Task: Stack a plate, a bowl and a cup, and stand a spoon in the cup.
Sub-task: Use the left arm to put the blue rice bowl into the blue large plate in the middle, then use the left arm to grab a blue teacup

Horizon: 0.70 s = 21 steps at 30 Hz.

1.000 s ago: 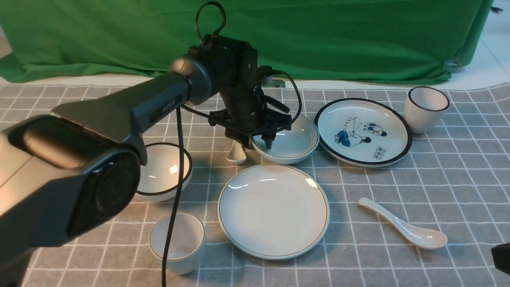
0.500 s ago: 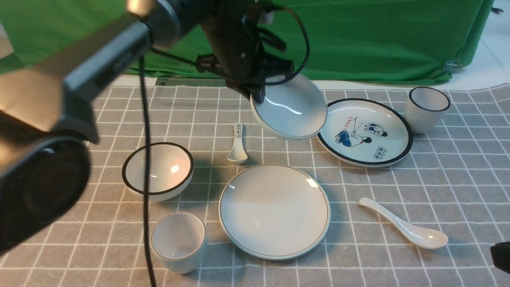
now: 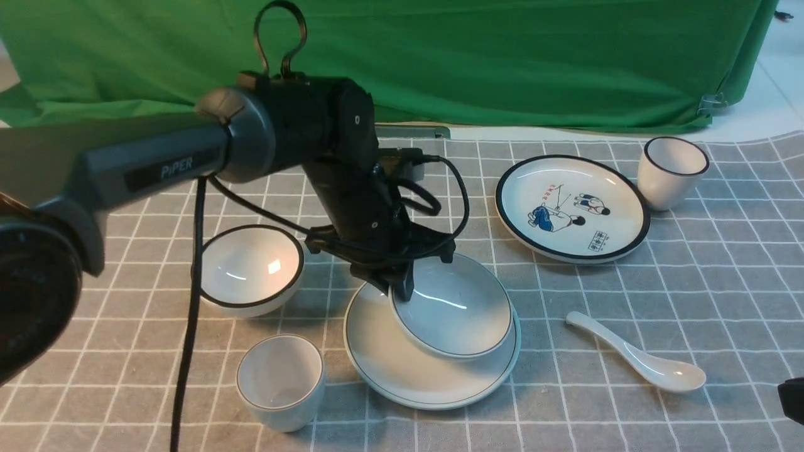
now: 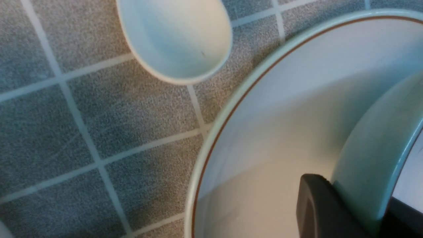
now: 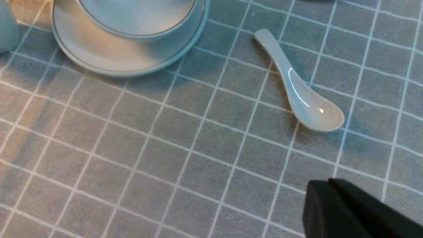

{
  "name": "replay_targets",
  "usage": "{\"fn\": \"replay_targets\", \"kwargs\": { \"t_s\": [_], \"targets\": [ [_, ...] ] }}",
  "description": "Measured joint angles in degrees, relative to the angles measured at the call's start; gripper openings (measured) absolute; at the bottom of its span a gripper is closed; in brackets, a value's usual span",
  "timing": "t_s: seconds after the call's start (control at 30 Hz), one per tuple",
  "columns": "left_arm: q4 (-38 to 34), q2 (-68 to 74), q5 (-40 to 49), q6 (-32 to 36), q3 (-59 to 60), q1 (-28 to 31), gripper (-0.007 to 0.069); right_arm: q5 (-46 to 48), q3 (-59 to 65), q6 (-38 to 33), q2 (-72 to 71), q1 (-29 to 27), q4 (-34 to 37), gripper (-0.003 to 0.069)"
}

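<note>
On the table [image 3: 722, 301], spread with a grey checked cloth, a bowl with a thick black rim [image 3: 251, 270] sits upright at the far left. Just in front of it, toward the camera, stands the cup [image 3: 281, 380], pale white and empty, a little apart from the plate [image 3: 402, 370].

At centre, the left claw [image 3: 402, 290] is clamped on the left rim of the bowl [image 3: 458, 311], one finger [image 4: 317, 205] against the outer wall and the other inside. The bowl is tilted toward the camera, above the plate and within its outline. Whether its base touches the plate cannot be told.

Beside the plate's far edge, the left wrist view shows the scoop of a small white spoon [image 4: 178, 36] lying on the cloth, clear of the plate's rim.

Further right and toward the back lies a black-rimmed plate with cartoon figures [image 3: 571, 207]. The spoon [image 3: 634, 358], plain white, rests on the cloth near the front to the right of the plate, scoop up, handle pointing toward the plate. A cup with a bold black rim [image 3: 672, 171] stands at the back right.

At the far right edge, only a dark sliver of the right claw [image 5: 357, 211] shows, above bare cloth near the spoon. Its opening cannot be made out.
</note>
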Motion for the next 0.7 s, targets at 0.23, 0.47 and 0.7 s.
{"fn": "replay_targets", "kwargs": {
  "t_s": [0.23, 0.47, 0.7],
  "targets": [
    [0.9, -0.7, 0.6, -0.7, 1.0, 0.0, 0.0049, -0.3, 0.0, 0.0, 0.0, 0.0, 0.0, 0.0046],
    [3.6, -0.7, 7.4, -0.8, 0.2, 0.0, 0.0264, 1.1, -1.5, 0.9, 1.7, 0.0, -0.3, 0.005],
    [6.3, -1.8, 14.0, -0.9, -4.2, 0.0, 0.0454, 9.4, -11.4, 1.1, 11.7, 0.0, -3.5, 0.0052]
  ]
}}
